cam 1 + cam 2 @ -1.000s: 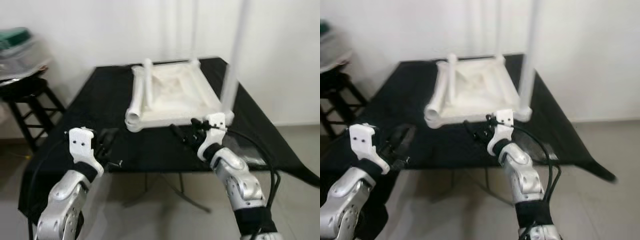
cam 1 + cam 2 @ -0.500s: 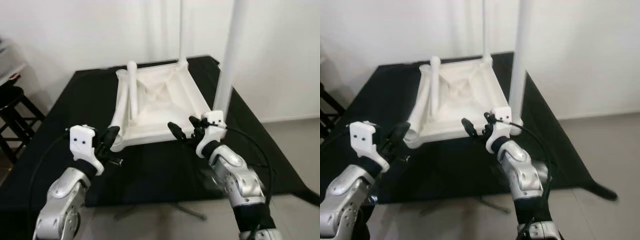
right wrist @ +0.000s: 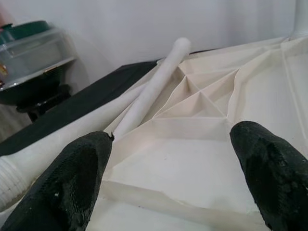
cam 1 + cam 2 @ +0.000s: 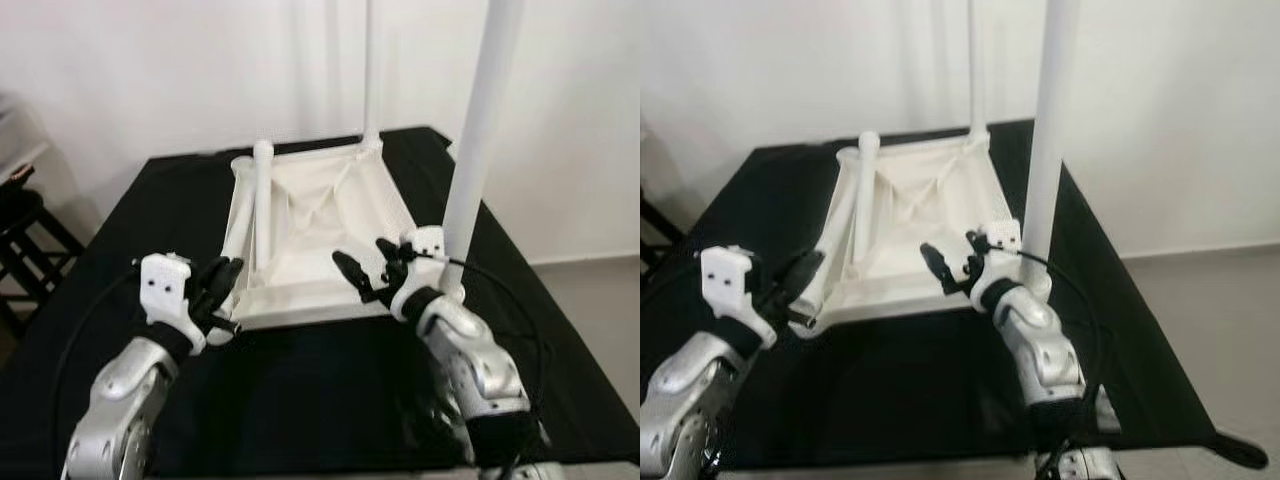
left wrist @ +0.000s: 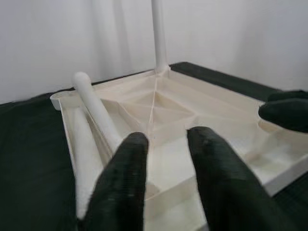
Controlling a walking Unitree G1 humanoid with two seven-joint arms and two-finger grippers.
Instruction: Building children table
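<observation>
Closing in on the upturned tabletop (image 4: 320, 215) with both claws parted and empty.

The tabletop lies underside up on the black counter (image 4: 130, 230) so its leg sockets face upward; two legs already stand at its 12 and 4 o'clock corners, the nearer leg (image 4: 478, 120) tall beside the right claw (image 4: 367, 268). A loose leg (image 4: 262, 205) leans inside the left edge, its top toward 11 o'clock, probably waiting to be fitted. The left claw (image 4: 215, 283), fingers slightly apart, hovers at the 8 o'clock corner; the right claw spreads wide over the near rim.
</observation>
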